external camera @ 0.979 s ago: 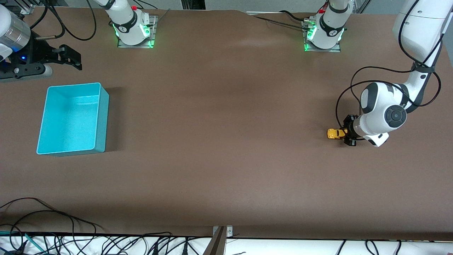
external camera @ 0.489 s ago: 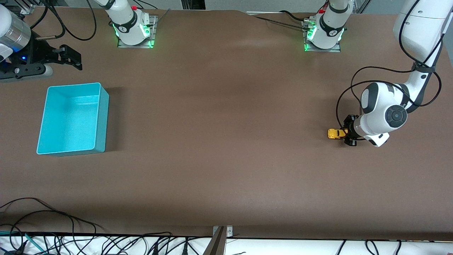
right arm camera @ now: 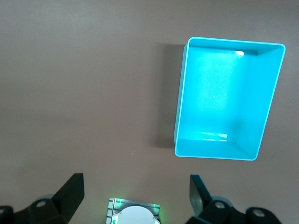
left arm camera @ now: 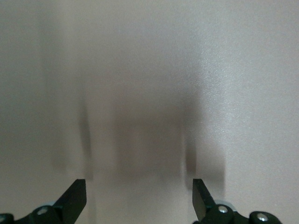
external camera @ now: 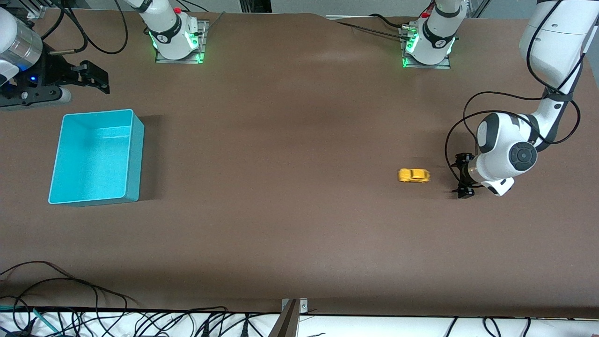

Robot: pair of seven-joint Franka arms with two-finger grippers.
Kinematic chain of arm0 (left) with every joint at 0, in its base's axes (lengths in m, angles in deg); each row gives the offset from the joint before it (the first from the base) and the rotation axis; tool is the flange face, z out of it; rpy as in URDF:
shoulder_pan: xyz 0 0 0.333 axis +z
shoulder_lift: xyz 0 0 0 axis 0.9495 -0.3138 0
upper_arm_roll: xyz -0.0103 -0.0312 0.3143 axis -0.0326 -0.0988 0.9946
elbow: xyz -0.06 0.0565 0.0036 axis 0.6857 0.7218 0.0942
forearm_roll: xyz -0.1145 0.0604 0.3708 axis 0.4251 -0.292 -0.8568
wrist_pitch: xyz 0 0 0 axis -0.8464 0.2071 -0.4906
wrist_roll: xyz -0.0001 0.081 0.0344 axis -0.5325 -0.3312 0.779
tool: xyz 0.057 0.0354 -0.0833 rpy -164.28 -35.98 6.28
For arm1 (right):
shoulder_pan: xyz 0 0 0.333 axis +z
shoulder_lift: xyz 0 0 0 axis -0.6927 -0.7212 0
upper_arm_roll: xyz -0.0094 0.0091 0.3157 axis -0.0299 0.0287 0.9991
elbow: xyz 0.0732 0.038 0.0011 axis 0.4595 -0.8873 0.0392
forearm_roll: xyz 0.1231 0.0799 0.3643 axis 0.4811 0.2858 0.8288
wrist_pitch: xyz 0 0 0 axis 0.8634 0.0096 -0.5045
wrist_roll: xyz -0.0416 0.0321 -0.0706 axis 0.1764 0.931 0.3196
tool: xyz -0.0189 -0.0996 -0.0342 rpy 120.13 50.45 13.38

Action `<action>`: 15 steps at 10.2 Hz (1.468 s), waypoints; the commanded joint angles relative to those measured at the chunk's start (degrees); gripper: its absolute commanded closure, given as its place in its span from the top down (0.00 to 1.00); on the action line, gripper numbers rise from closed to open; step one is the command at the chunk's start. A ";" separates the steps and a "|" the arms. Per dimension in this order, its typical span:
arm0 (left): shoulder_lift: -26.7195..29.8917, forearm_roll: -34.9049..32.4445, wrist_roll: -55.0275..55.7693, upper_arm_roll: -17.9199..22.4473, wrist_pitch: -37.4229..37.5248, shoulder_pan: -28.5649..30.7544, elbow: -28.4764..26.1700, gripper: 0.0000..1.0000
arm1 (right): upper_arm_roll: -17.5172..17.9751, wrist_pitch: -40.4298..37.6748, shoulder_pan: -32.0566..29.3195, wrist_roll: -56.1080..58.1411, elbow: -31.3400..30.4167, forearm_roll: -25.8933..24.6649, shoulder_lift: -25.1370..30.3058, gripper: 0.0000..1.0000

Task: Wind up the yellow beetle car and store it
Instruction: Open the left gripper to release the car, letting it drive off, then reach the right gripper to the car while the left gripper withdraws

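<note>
The yellow beetle car [external camera: 413, 175] stands free on the brown table, a short way from my left gripper [external camera: 461, 175] toward the right arm's end. My left gripper is low over the table, open and empty. In the left wrist view its fingers [left arm camera: 74, 200] frame only blurred bare table, and the car is out of that view. The turquoise bin [external camera: 96, 157] stands empty at the right arm's end and also shows in the right wrist view [right arm camera: 229, 112]. My right gripper [external camera: 100, 79] waits open and empty, up beside the bin.
The two arm bases [external camera: 177, 37] [external camera: 428, 44] stand along the table's edge farthest from the front camera. The right arm's base also shows in the right wrist view [right arm camera: 133, 212]. Cables [external camera: 70, 290] lie along the table's near edge.
My left gripper has opened and let go of the car. The car has rolled away from it toward the right arm's end. The right arm has barely moved.
</note>
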 commanded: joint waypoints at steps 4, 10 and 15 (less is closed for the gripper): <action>2.99 -1.42 -4.81 -2.00 2.77 0.33 0.89 1.00 | 0.22 -0.70 1.47 1.21 0.87 -0.37 -1.76 1.00; 10.11 7.89 -35.81 -3.41 12.60 1.21 6.51 1.00 | -0.40 -0.18 0.68 2.01 1.22 -0.81 -2.64 1.00; 10.56 8.51 -56.80 -3.76 27.44 1.21 16.43 1.00 | 0.21 1.57 0.51 1.22 4.90 -0.46 -11.32 1.00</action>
